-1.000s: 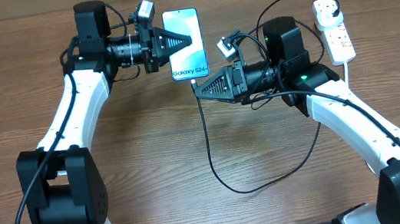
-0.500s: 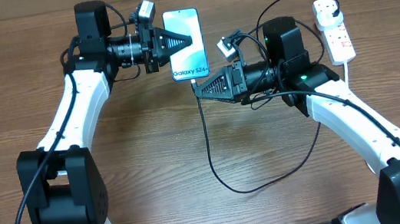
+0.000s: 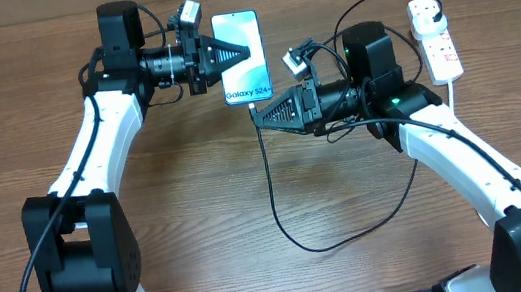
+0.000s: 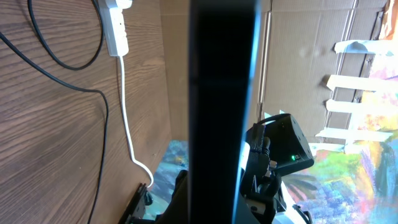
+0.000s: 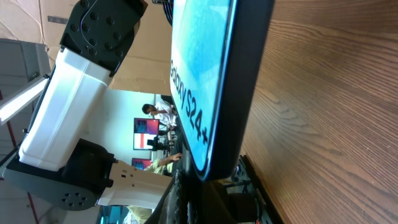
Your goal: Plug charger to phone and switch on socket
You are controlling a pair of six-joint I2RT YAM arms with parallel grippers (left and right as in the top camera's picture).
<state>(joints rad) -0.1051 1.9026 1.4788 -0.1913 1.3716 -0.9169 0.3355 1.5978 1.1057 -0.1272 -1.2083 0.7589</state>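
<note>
The phone (image 3: 241,63), blue-teal screen reading "Galaxy S24+", is held off the table in my left gripper (image 3: 240,52), which is shut on its front and back faces. In the left wrist view the phone (image 4: 221,93) is a dark edge-on bar. My right gripper (image 3: 258,113) is shut on the connector end of the charger, the thin black cable (image 3: 274,195), at the phone's lower end. In the right wrist view the phone (image 5: 205,81) stands just above my fingers (image 5: 211,202); the connector itself is hidden. The cable loops back to a black plug in the white socket (image 3: 439,47).
The socket's thick white cord (image 3: 453,95) runs down behind my right arm; socket (image 4: 115,31) and cord also show in the left wrist view. The black cable's loop (image 3: 353,235) lies on the wooden table between the arms. Cardboard wall at the back.
</note>
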